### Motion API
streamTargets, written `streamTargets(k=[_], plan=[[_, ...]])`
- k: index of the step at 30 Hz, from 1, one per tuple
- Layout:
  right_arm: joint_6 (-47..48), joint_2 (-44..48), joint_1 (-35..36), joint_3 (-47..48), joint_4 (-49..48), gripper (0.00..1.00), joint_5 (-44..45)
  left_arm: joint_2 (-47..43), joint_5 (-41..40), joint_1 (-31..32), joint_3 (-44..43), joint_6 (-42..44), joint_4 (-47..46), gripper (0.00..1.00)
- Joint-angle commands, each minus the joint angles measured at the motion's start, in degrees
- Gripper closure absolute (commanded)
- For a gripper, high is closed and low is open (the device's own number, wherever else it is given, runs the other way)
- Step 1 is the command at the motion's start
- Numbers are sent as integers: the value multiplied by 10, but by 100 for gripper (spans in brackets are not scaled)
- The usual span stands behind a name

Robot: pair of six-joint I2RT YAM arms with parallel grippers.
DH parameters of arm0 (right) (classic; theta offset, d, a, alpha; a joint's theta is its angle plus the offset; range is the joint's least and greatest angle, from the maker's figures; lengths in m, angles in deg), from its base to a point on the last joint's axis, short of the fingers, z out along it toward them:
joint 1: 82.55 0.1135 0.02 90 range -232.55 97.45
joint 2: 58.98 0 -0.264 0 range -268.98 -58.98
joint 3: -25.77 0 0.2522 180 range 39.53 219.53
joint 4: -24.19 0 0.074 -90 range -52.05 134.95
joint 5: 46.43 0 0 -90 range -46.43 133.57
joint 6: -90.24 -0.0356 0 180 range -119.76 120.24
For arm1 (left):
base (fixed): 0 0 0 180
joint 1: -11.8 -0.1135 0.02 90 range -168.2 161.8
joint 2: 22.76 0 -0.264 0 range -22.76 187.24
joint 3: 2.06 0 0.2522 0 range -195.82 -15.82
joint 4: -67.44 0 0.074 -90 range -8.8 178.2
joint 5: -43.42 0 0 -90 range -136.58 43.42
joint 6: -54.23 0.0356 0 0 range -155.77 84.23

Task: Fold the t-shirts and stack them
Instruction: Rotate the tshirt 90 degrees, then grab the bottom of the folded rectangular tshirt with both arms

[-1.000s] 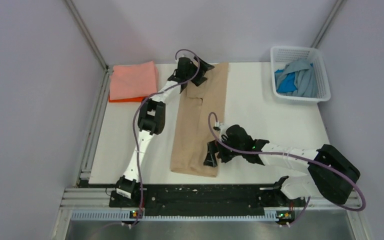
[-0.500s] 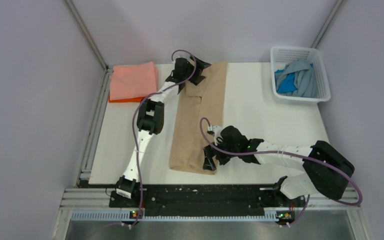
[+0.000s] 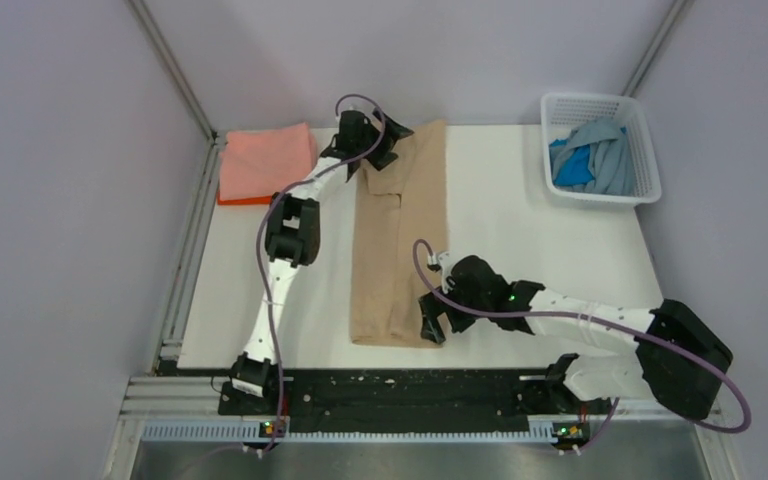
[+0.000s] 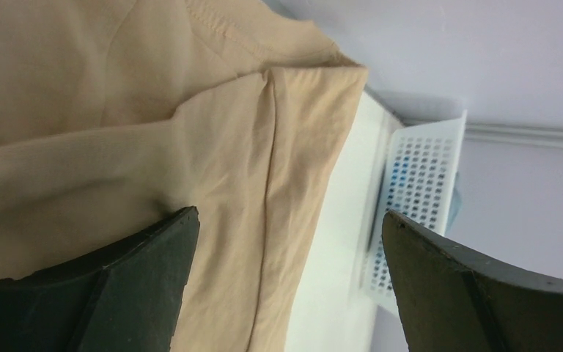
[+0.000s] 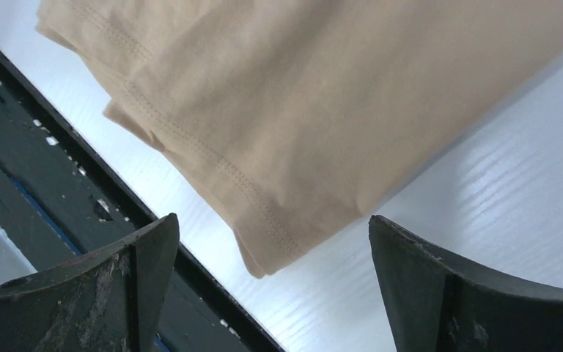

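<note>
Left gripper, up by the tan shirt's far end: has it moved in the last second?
Yes. The left gripper has shifted left, toward the salmon pink folded shirt and away from the white basket.

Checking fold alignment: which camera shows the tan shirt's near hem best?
Right wrist: the tan shirt fills the upper middle of the frame, its stitched hem corner sharp and stacked layers visible. Top view shows the whole folded strip, but the right tool crowds that corner. Left wrist sees only the far end.
</note>
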Motion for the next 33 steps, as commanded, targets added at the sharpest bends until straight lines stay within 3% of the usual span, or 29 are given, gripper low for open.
streamTargets(k=[1,5,8,13,16,18,21,25,30,33], plan=[[-1,82,3,31,18,1,38,-123,16,-13,21,105,88,1],[-57,143,2,17,5,1,62,-264,18,-2,87,173,141,1],[-95,169,2,2,16,1,71,-395,-13,16,204,231,183,1],[-145,166,0,-11,46,1,84,-642,-163,72,489,283,227,1],[-186,142,1,-14,58,7,105,-777,-289,131,678,247,251,1],[-212,119,3,-19,42,13,99,-848,-323,164,772,208,269,1],[-237,78,6,-29,11,22,55,-928,-316,197,885,162,296,1],[-269,45,13,-45,1,30,41,-997,-248,229,1004,113,300,3],[-297,39,16,-73,-3,40,73,-1018,-155,245,1106,93,213,5],[-301,37,16,-87,-11,49,78,-1004,-149,246,1135,83,179,9]])
